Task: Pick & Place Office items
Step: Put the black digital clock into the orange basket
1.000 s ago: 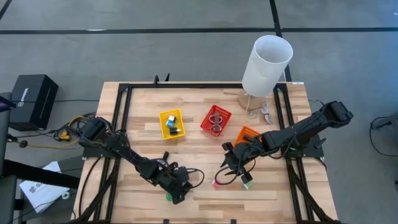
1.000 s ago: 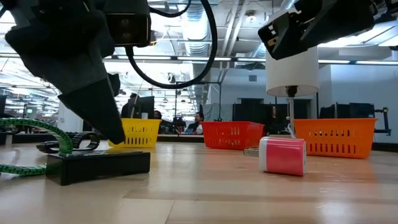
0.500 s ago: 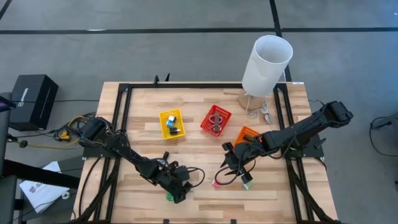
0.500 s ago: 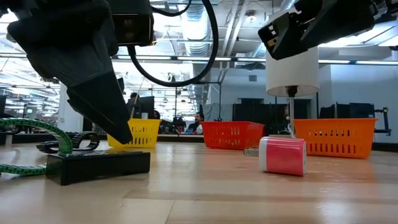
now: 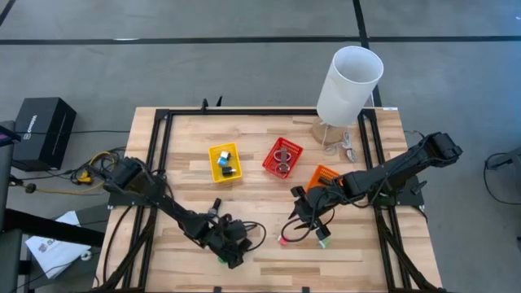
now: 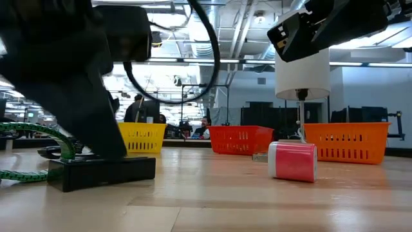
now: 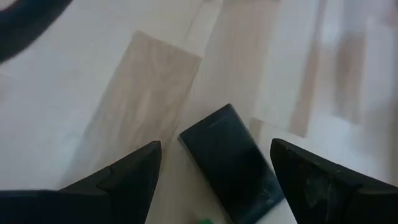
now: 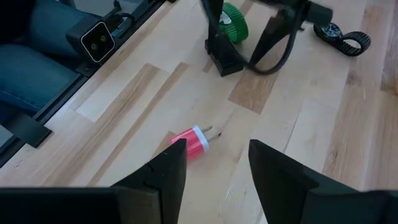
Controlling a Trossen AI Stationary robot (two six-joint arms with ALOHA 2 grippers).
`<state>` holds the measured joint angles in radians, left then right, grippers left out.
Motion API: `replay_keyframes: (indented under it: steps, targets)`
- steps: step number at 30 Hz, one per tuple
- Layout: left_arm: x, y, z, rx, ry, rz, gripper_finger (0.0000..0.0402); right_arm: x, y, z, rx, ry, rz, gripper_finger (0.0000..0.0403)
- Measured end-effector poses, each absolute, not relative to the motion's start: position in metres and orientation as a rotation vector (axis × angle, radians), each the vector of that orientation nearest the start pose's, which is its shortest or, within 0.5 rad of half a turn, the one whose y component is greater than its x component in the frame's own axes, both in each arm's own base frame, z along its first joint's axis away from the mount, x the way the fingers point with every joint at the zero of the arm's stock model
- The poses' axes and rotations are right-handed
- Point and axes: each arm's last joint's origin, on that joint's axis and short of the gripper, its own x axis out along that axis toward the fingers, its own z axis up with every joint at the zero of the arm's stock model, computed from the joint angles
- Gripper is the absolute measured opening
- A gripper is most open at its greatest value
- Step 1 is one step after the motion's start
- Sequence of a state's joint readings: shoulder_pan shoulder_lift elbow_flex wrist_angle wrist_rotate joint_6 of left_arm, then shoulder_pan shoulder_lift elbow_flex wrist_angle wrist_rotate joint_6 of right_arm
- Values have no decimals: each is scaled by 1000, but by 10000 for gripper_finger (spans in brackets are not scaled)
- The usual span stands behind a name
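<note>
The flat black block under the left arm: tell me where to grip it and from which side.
Come from straight above, hand fingers closing across the short width, near the middle of the black block. It lies flat on the table, long and narrow, so only its long side edges offer opposing faces. The left hand already straddles it, open, a finger on either side. A green item sits close by.

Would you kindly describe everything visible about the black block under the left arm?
The black block is a small, flat, smooth rectangular slab, seemingly plastic, lying flat on the wooden table. The left hand hangs open astride it, not yet gripping. In the right wrist view a green ridged disc sits beside it.
</note>
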<state>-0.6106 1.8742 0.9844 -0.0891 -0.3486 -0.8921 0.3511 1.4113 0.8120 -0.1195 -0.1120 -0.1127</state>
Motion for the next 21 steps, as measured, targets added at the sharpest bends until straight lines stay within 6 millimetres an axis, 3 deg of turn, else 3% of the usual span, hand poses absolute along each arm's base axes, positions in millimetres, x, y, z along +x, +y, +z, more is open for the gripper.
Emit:
replay_keyframes:
  steps: [8, 12, 21]
  targets:
    - [297, -198, 110, -356, 888, 177, 297, 268, 102, 212, -193, 694, 483, 164]
    - [294, -202, 105, -252, 896, 147, 292, 268, 102, 212, -195, 694, 484, 164]
    - [290, -201, 105, -124, 917, 106, 241, 268, 102, 212, -195, 693, 484, 164]
